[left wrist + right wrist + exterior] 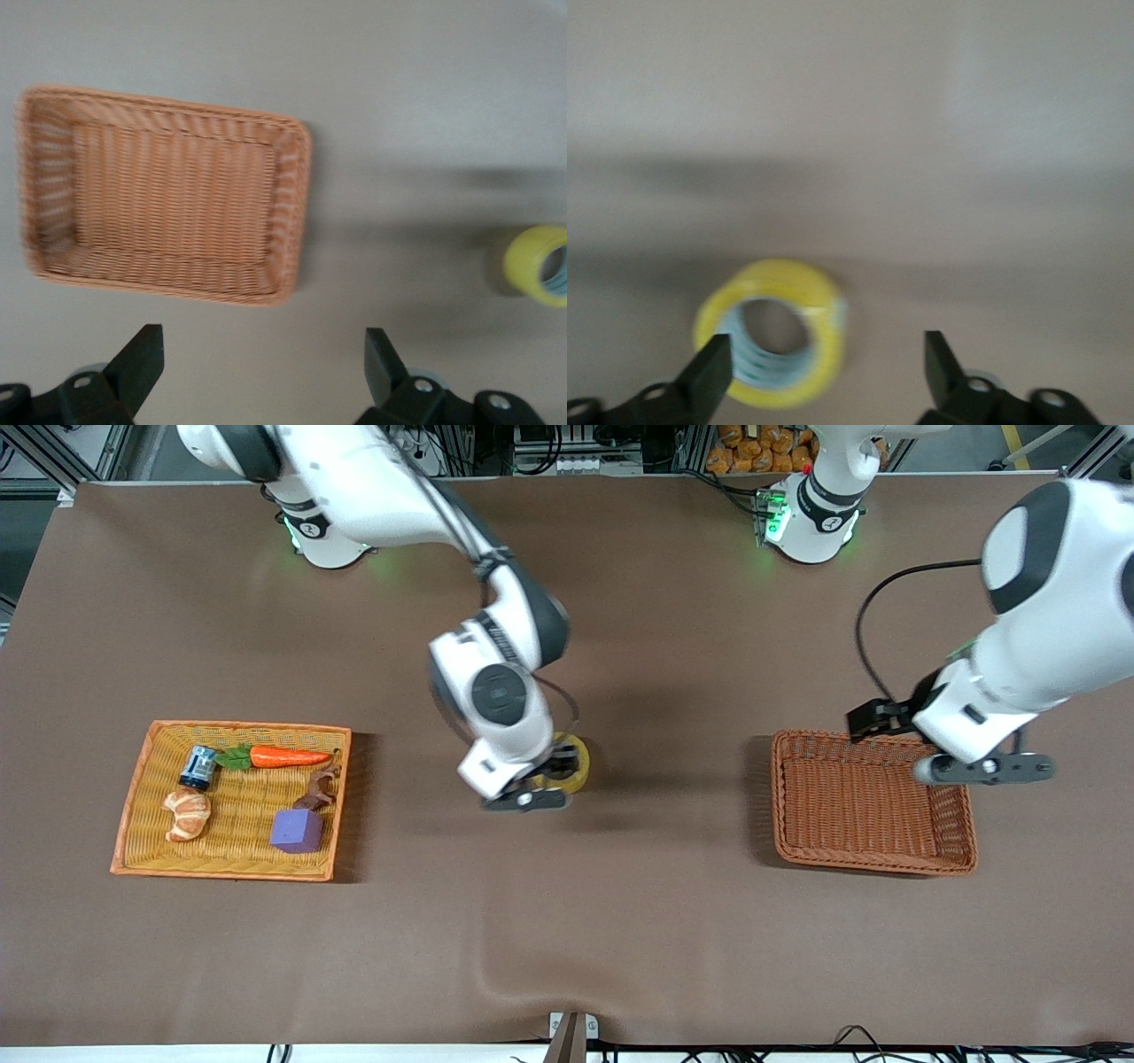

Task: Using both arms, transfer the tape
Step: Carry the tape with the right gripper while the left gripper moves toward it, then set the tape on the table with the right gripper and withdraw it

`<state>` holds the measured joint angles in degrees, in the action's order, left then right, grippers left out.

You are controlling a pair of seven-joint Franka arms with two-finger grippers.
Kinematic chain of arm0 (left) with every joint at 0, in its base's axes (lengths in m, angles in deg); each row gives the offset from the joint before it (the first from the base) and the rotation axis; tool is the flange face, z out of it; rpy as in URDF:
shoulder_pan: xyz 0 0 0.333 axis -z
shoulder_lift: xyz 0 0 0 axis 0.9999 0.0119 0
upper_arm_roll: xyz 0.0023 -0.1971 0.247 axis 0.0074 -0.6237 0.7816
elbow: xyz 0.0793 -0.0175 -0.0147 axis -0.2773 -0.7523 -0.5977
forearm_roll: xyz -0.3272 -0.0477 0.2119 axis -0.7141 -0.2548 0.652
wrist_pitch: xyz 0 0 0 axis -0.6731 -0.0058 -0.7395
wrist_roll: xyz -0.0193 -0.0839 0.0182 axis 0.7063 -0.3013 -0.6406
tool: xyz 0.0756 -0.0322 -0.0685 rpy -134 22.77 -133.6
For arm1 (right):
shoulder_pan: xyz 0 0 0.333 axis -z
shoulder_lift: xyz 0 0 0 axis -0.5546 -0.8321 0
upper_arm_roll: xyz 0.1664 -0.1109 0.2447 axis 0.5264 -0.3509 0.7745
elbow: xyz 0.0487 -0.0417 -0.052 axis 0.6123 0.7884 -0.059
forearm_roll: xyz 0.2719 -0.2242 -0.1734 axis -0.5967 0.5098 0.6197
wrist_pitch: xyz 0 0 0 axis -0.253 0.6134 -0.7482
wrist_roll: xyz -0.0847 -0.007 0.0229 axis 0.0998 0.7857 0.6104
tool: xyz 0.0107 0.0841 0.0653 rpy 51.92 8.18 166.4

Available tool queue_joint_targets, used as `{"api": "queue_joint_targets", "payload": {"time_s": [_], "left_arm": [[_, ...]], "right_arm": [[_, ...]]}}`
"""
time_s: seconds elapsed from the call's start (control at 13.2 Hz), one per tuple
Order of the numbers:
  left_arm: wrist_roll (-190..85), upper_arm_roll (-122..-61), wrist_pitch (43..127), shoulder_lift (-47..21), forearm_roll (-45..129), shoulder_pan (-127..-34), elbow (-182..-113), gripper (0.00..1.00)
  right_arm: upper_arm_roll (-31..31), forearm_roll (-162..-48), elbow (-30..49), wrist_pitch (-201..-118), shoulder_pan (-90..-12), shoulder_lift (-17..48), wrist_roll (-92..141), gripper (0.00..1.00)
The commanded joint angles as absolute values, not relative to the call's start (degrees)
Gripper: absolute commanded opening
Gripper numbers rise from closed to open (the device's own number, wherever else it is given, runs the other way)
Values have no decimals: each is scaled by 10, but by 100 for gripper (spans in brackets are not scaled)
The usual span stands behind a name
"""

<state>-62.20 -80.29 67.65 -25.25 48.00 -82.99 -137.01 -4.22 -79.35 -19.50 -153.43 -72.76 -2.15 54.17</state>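
Tape (571,763) on table under open right claw (827,367).

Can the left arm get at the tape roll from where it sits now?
Probably yes. The tape roll lies flat on bare table mid-way between the baskets. The right gripper, fingers open, hangs well above it and could crowd the left gripper, open over the empty basket.

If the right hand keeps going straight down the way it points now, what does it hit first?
Probably the bare table. The right hand is open and points down, with the tape lying flat near one finger, not centered between them. Depth is unclear, so that finger might clip the roll's rim.
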Motion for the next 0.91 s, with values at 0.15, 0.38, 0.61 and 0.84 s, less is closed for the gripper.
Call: {"api": "queue_joint_targets", "payload": {"time_s": [0.15, 0.38, 0.61, 0.84], "left_arm": [[-765, -801, 768, -230, 455, -743, -1399, 100], [-936, -800, 869, -174, 459, -657, -1394, 100], [-1042, -794, 950, -107, 464, -561, -1390, 100], [-1093, -797, 967, -76, 514, -536, -1390, 100]], "right_arm": [[-45, -769, -110, -1442, -630, 153, 455, 100], [-48, -690, -21, -1435, -607, 280, 430, 100], [-47, -690, 26, -1399, -554, 368, 409, 100], [-25, -692, 20, -1362, -455, 381, 323, 100]]}}
